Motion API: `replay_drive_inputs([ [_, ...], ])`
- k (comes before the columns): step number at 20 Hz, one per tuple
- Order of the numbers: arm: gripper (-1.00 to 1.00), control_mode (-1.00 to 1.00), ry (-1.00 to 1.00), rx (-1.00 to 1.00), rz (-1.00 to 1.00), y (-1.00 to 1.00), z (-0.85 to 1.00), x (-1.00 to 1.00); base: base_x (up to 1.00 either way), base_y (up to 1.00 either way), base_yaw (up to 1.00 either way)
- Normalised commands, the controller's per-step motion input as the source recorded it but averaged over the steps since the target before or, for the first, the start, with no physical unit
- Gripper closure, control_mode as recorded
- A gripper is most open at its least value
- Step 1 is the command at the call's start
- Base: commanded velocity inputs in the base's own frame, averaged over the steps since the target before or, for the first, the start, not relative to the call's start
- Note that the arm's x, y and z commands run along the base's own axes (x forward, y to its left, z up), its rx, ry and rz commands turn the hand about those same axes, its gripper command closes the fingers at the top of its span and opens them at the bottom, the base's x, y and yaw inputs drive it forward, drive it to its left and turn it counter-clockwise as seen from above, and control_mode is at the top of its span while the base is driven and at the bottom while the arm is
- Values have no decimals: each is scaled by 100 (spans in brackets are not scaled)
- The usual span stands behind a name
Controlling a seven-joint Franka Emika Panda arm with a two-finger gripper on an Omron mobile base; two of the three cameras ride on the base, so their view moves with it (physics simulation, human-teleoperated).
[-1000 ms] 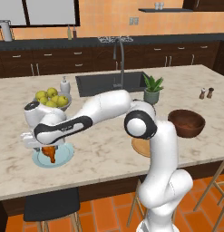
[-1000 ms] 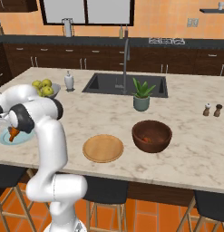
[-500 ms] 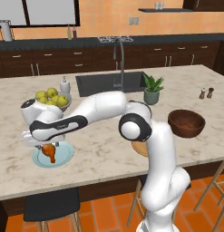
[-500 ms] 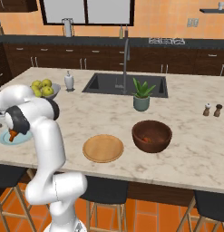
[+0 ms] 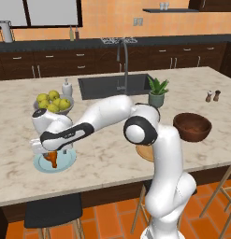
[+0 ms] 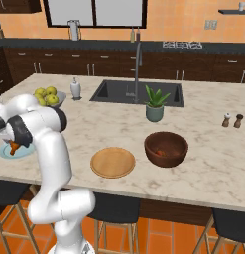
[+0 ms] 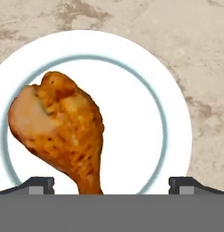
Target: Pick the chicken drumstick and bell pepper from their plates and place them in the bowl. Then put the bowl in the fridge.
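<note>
Gripper (image 7: 111,183) jaws spread wide, gripping nothing. Chicken drumstick (image 7: 63,129) on light blue plate (image 7: 174,136), narrow end at 6 o'clock cut off; plate's lower rim hidden.

We see the chicken drumstick (image 7: 63,131) as mottled orange-brown with dark flecks and a pale tan cut end, lying on a white-centred plate (image 7: 131,68) ringed in grey-blue. The counter (image 5: 112,154) is beige marble veined with brown. The bowl (image 6: 166,149) is dark brown, the wooden plate (image 6: 112,162) tan, the fruits (image 5: 51,101) yellow-green.
</note>
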Motion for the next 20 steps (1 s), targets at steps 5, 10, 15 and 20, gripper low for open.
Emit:
replay_drive_inputs([
  [5, -100, -100, 0, 6, 6, 10, -23, 34, 0, 0, 0],
  [10, -100, -100, 0, 1, 1, 36, 0, 0, 0, 0, 0],
  [15, -100, -100, 0, 0, 0, 0, -4, 3, 0, 0, 0],
  [20, -100, -100, -4, 2, 0, 9, -4, 4, 0, 0, 0],
])
